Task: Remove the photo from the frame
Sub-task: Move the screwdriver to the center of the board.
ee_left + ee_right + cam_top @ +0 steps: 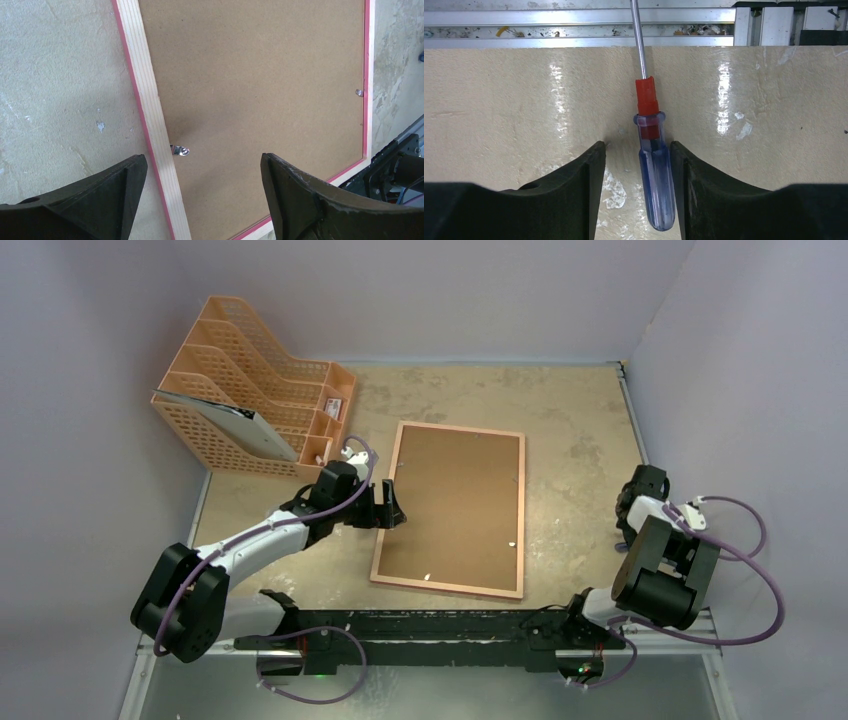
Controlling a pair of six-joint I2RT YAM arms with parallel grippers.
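**The frame** (522, 515): thin pink-red rectangle, lying face down near the middle of the surface (580, 440). The pale wood of its back edge shows.

**Backing board** (450, 505): brown fibreboard seated inside the frame and held by small metal clips. One clip (180, 150) sits at the left long side, a second clip (358, 92) at the opposite side.

**The photo:** not visible in any view. Judged to lie beneath the backing board.

**Left gripper** (202, 165): jaws spread wide, holding nothing. It hangs over the frame's left long side, with the nearer clip just ahead of it.

**Right gripper** (636, 149): well apart from the frame, at the right side of the surface. Jaws narrow, straddling a screwdriver (655, 175) with a clear blue handle. A gap shows on one side of the handle, so no firm hold is evident.

**Orange mesh file rack** (250, 390): far left, not involved.

**Handling (judgement):**
- **The frame:** probably light, stiff and broad, so it may slide or pivot if pushed at one edge.
- **Clips:** tiny and probably springy. They must be turned or bent aside before the board lifts.
- **Backing board:** thin and rigid, best raised at an edge.
- **The photo:** thin, flexible and glossy, easily creased or smudged. Take it by an edge or corner, never the face.
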